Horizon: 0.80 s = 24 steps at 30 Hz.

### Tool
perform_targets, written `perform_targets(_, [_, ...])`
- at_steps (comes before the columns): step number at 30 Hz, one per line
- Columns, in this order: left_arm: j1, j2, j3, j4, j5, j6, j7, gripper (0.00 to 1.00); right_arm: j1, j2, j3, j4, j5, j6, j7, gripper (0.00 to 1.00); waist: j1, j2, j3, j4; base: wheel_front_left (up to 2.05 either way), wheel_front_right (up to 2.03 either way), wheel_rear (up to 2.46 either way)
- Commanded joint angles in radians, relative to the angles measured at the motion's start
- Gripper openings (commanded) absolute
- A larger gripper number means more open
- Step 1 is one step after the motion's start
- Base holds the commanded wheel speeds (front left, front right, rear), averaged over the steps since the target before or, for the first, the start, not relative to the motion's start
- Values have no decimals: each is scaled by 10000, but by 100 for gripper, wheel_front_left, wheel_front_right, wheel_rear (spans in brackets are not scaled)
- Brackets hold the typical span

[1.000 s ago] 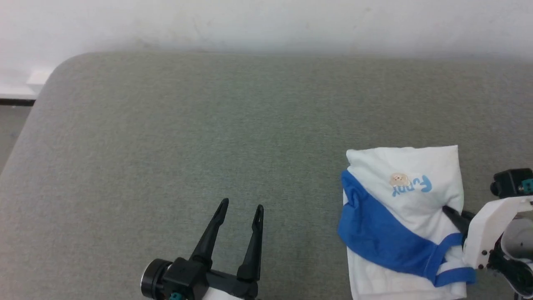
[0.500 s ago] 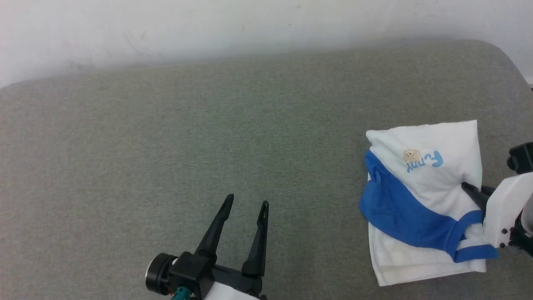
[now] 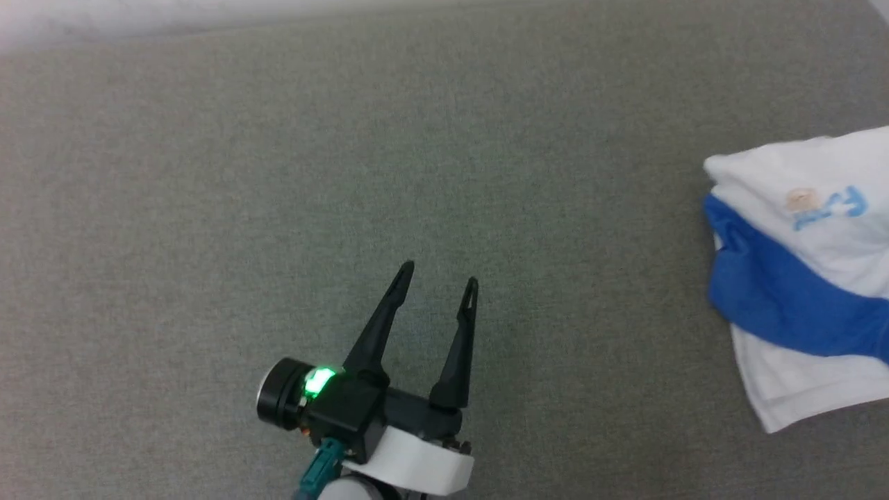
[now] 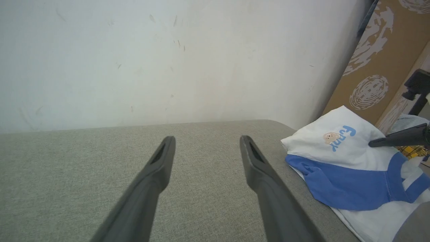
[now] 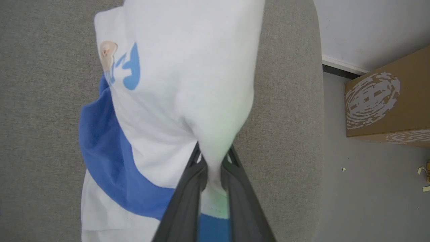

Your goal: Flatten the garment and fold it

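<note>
Since half a second ago my head camera has turned, putting the folded garment [image 3: 799, 229] at the view's right edge on the grey table [image 3: 278, 173]; my left pincer [image 3: 439, 276] hovers spread, a green light [image 3: 318, 380] newly lit. Left wrist view: spread fingers [image 4: 151, 181] above the table, garment to their right. Right wrist view: my right pincer [image 5: 214, 153] pinches the garment's white fold.

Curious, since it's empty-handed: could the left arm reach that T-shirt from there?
Probably yes: just bare grey upholstery lies between the open left gripper and the T-shirt, which the right gripper grips.
</note>
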Motion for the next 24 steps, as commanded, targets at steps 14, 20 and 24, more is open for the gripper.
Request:
perform_targets(14, [-1635,-61,-733,-369,1062,512,369,100,-1140,-2127,855,1834,883,-21,-2212,0,-1,-1,2714,8,0,0,0])
perform_targets(20, [-1834,-58,-879,-443,1284,587,560,100,-1800,-2231,1109,3097,890,-21,-2850,0,-1,-1,3077,-44,0,0,0])
perform_targets(24, [-1920,-50,-952,-460,1366,617,612,100,-2246,-2340,1268,3800,861,-21,-3249,0,-1,-1,3259,-24,0,0,0])
